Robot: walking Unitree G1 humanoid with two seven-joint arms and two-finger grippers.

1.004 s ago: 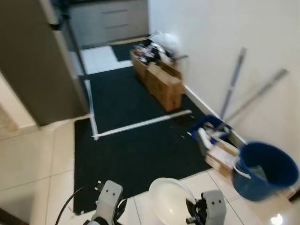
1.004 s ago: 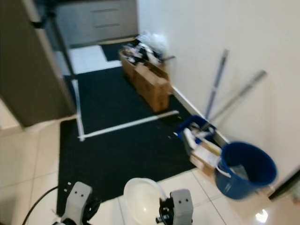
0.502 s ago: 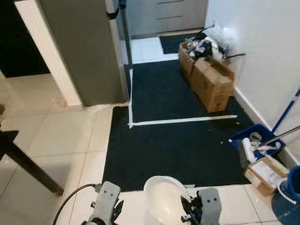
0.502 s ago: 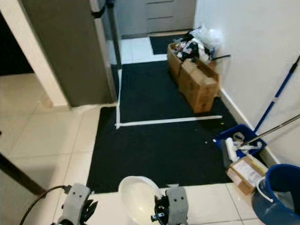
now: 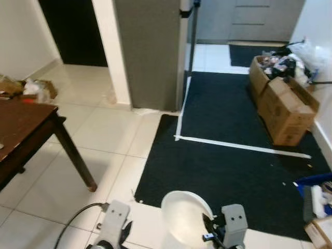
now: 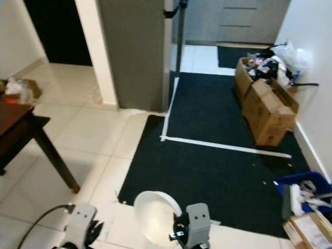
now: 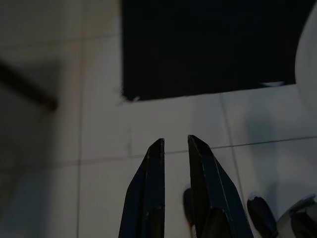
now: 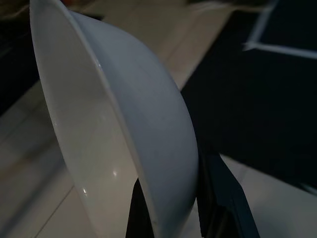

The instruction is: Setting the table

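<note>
- The right end effector (image 8: 171, 198) carries a white bowl (image 5: 185, 218) low in front of the robot, its two fingers clamped across the rim; the bowl rides over pale floor tiles at the edge of a black mat (image 5: 228, 150).
- The left end effector (image 7: 176, 163) hangs beside it over the tiles, fingers nearly closed on nothing.
- The bowl is tipped on edge, its hollow facing the robot's left and partly upward; being round, it has no long axis, and its rim plane stands steeply.
- The dark wooden surface (image 5: 23, 129) stands well apart on the left.
- Risk, as a judgement: a pinch on one rim could let the bowl swing or slip while walking; it could also clip the surface's leg (image 5: 75, 161) on approach.
</note>
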